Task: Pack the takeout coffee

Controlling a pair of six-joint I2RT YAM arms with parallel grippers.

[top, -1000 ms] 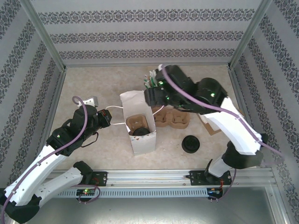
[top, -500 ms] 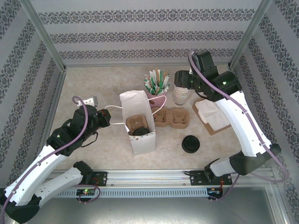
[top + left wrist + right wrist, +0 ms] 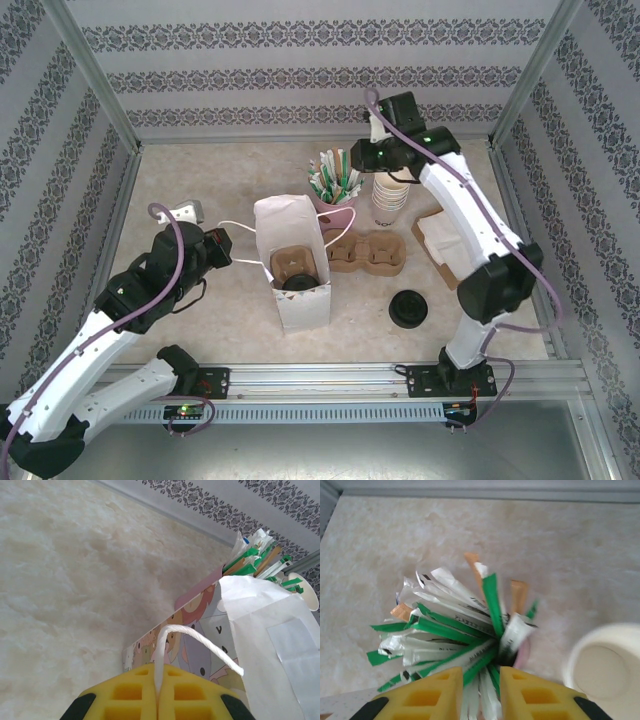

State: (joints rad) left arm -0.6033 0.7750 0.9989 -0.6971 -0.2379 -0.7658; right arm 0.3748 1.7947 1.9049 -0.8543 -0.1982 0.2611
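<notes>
One takeout coffee with a black lid stands on the table, right of the white paper bag. A second black-lidded cup sits inside the bag beside a brown holder. My left gripper is shut on the bag's white string handle, left of the bag. My right gripper hovers at the back over a cup of green and white packets. Its jaws stand a narrow gap apart, with packets showing in the gap.
A stack of white lidless cups stands right of the packets. A brown cardboard carrier lies right of the bag. Napkins on brown card lie at the far right. Patterned walls close in three sides.
My right arm has swung from above the bag to the back, over the packet cup, and its jaws have narrowed. The left gripper still holds the handle.
</notes>
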